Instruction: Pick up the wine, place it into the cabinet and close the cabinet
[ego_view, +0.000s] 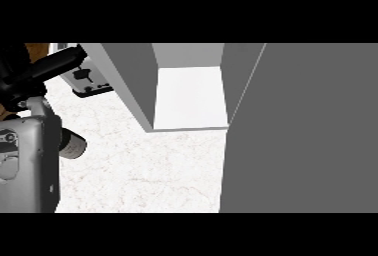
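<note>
Only a small part of the wine bottle shows, a dark body with a pale end, on the white marble counter at the left. My grey left forearm covers the remainder of it. My left hand is raised at the upper left edge, open, fingers stretched toward the upper right, away from the bottle and holding nothing. The grey cabinet stands open at the top centre, with a bare white shelf inside. Its wide grey door swings toward me and fills the right side. My right hand is out of sight.
A small white appliance with black levers stands on the counter just left of the cabinet's side wall, behind my left hand. A strip of brown shows at the top left corner.
</note>
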